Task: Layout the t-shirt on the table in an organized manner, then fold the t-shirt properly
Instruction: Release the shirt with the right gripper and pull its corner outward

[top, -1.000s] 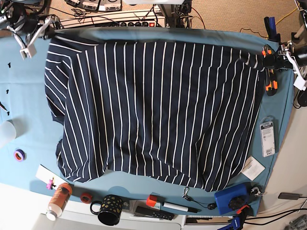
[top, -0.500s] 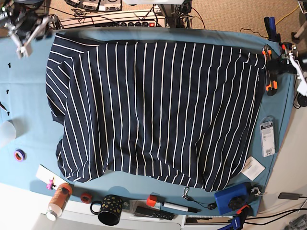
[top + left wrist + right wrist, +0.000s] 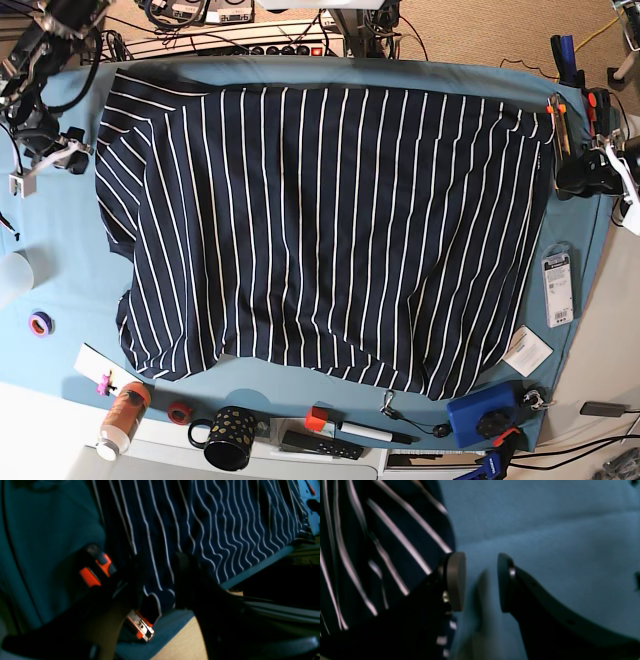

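The navy t-shirt (image 3: pixel 320 230) with thin white stripes lies spread over the teal table (image 3: pixel 60 240). My right gripper (image 3: pixel 45 165) hovers just off the shirt's left edge. In the right wrist view it (image 3: pixel 481 580) is open over bare table cloth (image 3: pixel 545 530), with the shirt's edge (image 3: pixel 370 542) beside its left finger. My left gripper (image 3: pixel 590 170) is beside the shirt's far right corner. In the left wrist view it (image 3: pixel 160 580) is open, fingers apart, with the shirt's corner (image 3: pixel 225 517) lying between and below them.
Orange-handled tools (image 3: pixel 565 110) lie by the left gripper and show in the left wrist view (image 3: pixel 97 565). A packaged item (image 3: pixel 557 285), white card (image 3: pixel 527 351) and blue box (image 3: pixel 480 415) line the right side. A mug (image 3: pixel 230 438), bottle (image 3: pixel 122 418), marker (image 3: pixel 365 432) and tape rolls (image 3: pixel 40 323) line the front.
Both grippers have come away from the shirt's far corners and moved toward the near side. The right gripper let go of its corner. The shirt's far edge now lies flat.
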`<state>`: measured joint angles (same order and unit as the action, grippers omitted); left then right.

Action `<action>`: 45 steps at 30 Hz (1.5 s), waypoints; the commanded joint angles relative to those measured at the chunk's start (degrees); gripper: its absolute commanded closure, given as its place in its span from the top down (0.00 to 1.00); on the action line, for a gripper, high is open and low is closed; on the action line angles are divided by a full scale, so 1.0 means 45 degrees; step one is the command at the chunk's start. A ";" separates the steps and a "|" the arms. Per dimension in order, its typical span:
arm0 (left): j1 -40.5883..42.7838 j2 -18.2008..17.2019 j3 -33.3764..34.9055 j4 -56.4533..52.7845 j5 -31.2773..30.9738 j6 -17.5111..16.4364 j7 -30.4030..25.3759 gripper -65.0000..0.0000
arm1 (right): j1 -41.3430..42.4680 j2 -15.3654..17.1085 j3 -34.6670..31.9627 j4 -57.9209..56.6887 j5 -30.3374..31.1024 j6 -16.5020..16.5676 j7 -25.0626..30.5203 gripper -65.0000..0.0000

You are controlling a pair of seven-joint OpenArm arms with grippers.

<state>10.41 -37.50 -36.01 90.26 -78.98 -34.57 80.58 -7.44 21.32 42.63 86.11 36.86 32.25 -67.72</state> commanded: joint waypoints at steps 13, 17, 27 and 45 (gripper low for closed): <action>-0.0175 -0.0306 -0.0121 0.0175 -0.0262 -0.0015 -0.0128 0.32 | 0.0738 0.0311 -0.2497 -0.0112 -0.2399 -0.0850 0.0763 0.28; -0.0175 -0.0306 -0.0121 0.0175 -0.0267 -0.0015 -0.0128 0.32 | 0.0733 0.0306 -0.2963 -0.0107 -0.2827 -0.1229 0.0583 0.00; -0.0199 -0.0180 -0.0121 0.0175 -0.0262 -0.0015 -0.0128 0.32 | -0.0437 0.0301 -0.1088 0.1175 -0.1370 -0.1219 -0.0262 0.00; -0.0199 0.0889 -0.0121 0.0175 -0.0262 -0.0015 -0.0209 0.32 | -0.1661 -0.0389 0.2263 0.1195 0.0044 -0.0005 -0.0481 0.00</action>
<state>9.96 -32.14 -36.03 90.26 -78.85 -34.57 80.16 -15.05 18.11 52.29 90.54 36.80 32.32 -70.59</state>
